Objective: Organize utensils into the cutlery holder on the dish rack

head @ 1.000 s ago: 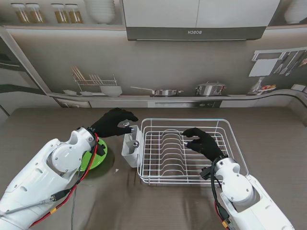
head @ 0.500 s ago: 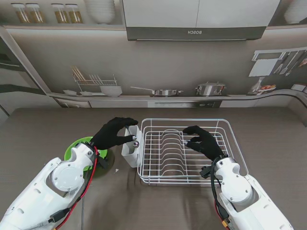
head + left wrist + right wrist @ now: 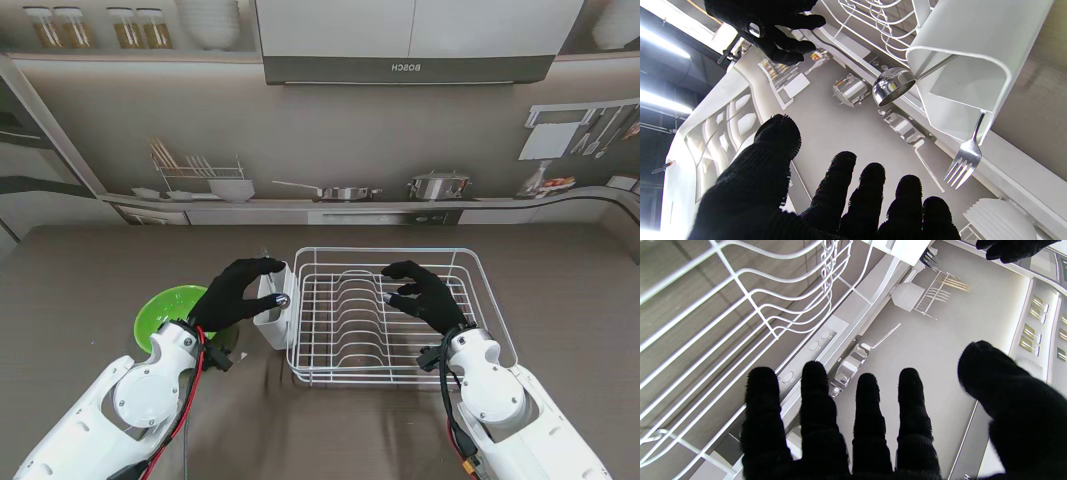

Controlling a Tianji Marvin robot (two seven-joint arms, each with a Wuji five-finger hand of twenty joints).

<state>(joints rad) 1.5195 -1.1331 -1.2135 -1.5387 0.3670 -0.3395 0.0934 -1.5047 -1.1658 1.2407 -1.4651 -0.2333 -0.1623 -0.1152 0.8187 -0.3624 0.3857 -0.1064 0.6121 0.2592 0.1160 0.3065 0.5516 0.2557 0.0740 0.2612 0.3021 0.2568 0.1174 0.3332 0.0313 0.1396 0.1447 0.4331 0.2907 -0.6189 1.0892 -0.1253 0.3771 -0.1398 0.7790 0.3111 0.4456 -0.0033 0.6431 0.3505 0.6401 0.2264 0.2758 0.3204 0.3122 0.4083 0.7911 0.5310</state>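
Nearest, two white arms rising from the bottom corners over a brown desk (image 3: 90,280). Left hand (image 3: 232,292) spread, fingers apart, holding nothing, hovering just beside the white cutlery holder (image 3: 272,315) clipped to the left end of the white wire dish rack (image 3: 480,290). Fork (image 3: 968,153) and spoon (image 3: 893,87) standing inside that holder. Right hand (image 3: 420,295) also spread and empty, above the rack. Green plate (image 3: 165,312) left of the holder. Farthest, "BOSCH" legible on the hood (image 3: 410,68)

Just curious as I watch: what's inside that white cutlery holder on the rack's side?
The cutlery holder holds a ladle-like spoon and a fork, heads sticking out. Its walls hide their handles and anything deeper inside.
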